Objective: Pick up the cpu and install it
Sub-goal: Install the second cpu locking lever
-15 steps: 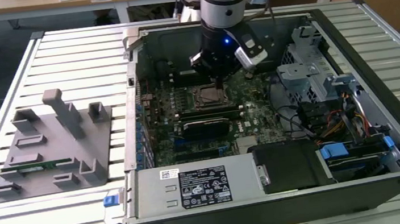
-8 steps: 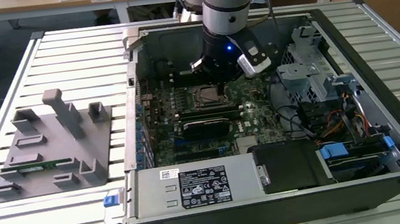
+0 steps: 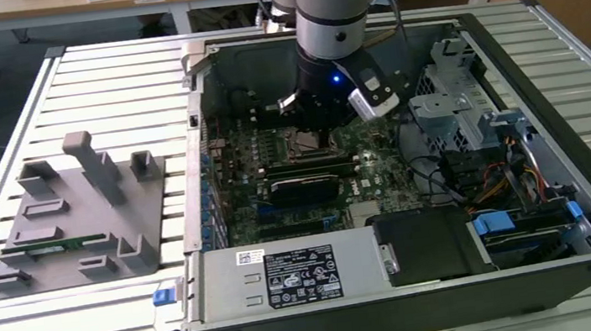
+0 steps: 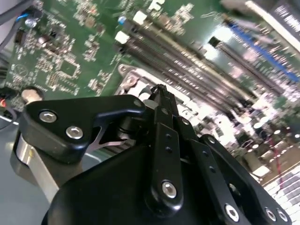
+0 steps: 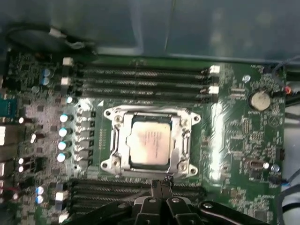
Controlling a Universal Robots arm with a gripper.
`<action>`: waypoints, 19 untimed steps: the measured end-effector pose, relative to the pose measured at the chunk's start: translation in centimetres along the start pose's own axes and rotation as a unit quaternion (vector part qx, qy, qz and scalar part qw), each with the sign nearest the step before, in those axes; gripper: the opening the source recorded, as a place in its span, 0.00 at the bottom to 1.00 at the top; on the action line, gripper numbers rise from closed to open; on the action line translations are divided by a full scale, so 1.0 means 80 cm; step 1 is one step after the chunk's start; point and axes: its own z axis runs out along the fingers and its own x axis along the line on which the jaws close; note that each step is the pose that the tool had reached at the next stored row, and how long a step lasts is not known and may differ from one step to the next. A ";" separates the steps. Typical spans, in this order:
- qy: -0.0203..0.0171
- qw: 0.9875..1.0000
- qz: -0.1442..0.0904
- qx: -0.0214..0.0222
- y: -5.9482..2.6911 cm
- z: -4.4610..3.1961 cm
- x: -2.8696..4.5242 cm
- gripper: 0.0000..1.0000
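Note:
The cpu (image 5: 150, 140), a small square chip with a silvery-grey top, lies flat inside the metal-framed socket (image 5: 117, 136) on the green motherboard (image 5: 234, 136). In the first wrist view my gripper (image 5: 161, 186) hovers just off one side of the socket, over the memory slots, with its black fingers pressed together and nothing between them. The second wrist view shows the same shut fingertips (image 4: 159, 91) pointing down at the socket's metal frame (image 4: 129, 77). In the exterior view the arm reaches into the open computer case, with the gripper (image 3: 319, 122) low over the board's middle.
A grey plastic fixture (image 3: 76, 218) holding a green memory stick (image 3: 51, 244) stands at the exterior view's left on the slatted table. Case walls (image 3: 201, 143), the power supply (image 3: 286, 277), a drive cage (image 3: 457, 103) and cables (image 3: 490, 184) surround the board.

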 end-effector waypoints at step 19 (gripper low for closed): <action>-0.001 1.000 0.000 -0.017 -0.013 0.0180 0.0346 0.11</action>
